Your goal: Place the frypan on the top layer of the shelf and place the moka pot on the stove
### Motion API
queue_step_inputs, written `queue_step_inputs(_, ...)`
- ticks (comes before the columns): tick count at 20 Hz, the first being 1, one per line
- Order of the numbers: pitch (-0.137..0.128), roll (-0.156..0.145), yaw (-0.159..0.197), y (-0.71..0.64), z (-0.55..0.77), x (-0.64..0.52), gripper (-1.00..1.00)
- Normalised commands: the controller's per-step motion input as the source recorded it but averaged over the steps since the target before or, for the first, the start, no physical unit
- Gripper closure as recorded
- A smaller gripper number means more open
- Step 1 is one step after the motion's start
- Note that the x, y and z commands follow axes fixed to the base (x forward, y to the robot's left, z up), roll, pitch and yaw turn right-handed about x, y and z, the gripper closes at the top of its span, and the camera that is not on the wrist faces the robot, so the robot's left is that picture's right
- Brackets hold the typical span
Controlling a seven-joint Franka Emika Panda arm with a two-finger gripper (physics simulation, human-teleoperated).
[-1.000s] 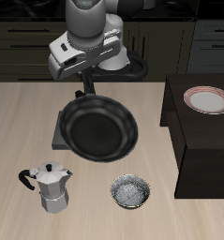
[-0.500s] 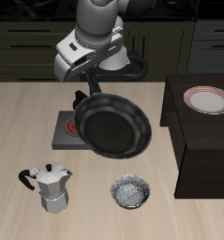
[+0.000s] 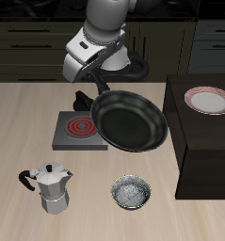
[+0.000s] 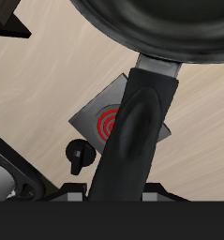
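The round black frypan [image 3: 130,119] hangs tilted in the air above the table, between the stove and the shelf. My gripper [image 3: 93,84] is shut on the frypan's long handle [image 4: 132,122]; its fingertips show on either side of the handle in the wrist view. The grey stove [image 3: 78,130] with its red coil [image 4: 112,125] lies uncovered on the table beneath and behind the pan. The silver moka pot [image 3: 52,186] stands upright near the table's front edge. The dark shelf [image 3: 206,141] stands beside the pan, its flat top about level with the pan's rim.
A pink and white plate [image 3: 208,100] lies on the shelf's top toward the back. A small silvery speckled bowl [image 3: 131,193] sits on the table in front of the pan, between the moka pot and the shelf.
My gripper has carried the frypan sideways toward the shelf. The stove, covered by the pan one second ago, now shows almost fully.
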Motion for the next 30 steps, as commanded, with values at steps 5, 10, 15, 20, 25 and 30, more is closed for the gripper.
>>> queue_step_inputs(5,-0.030,-0.016,0.049,-0.17,0.06,0.13,1.00)
queue_step_inputs(10,-0.106,-0.016,0.160,-0.27,0.14,0.14,1.00)
queue_step_inputs(15,0.008,0.004,0.095,-0.11,0.01,0.12,1.00)
queue_step_inputs(20,0.001,0.027,0.097,0.02,-0.02,0.08,1.00)
queue_step_inputs(25,-0.031,0.018,0.088,0.09,0.11,0.03,1.00)
queue_step_inputs(30,-0.016,0.048,0.120,0.12,-0.06,0.04,1.00)
